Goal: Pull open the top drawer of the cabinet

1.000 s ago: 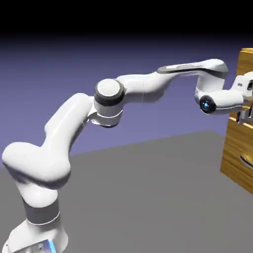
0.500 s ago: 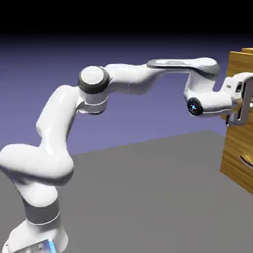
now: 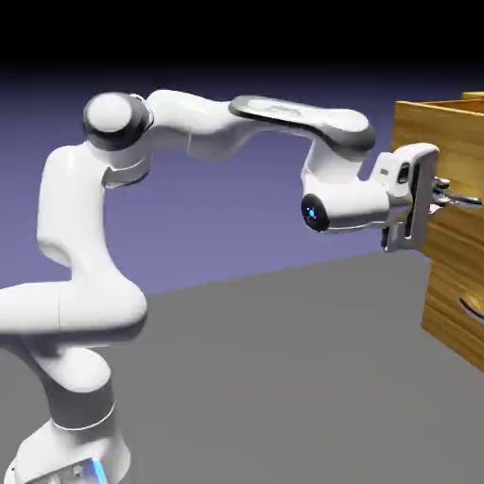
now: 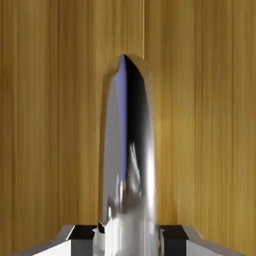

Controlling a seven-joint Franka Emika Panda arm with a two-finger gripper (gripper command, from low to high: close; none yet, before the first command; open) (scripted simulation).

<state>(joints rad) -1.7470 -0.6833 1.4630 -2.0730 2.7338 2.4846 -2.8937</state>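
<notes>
Pulled out since earlier, one top drawer, one pincer clamping its handle.

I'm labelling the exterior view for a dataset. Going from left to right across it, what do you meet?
The arm's base → the arm's dark-ringed elbow joint → the wrist's blue-lit end → the hand, shut on the handle → the cabinet.

The cabinet is golden-brown with striped wood grain, and the top drawer matches it. The handle is shiny silver metal with violet reflections. The arm is white with dark grey joint bands; the table is plain grey.
</notes>
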